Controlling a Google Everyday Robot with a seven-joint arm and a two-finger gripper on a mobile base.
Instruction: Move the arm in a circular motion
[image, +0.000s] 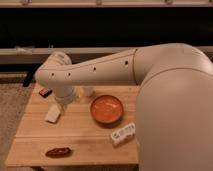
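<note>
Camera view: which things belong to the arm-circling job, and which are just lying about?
Job: arm; gripper, hanging well above the table at its left rear.
Lying about: bowl, white block, packet, brown item, small dark item.

The arm (105, 70) is cut off right, its gripper (64, 101) mostly hidden under the elbow.

Cream, dark-holed arm (115, 67); gripper (64, 98) perhaps below elbow (52, 76).
</note>
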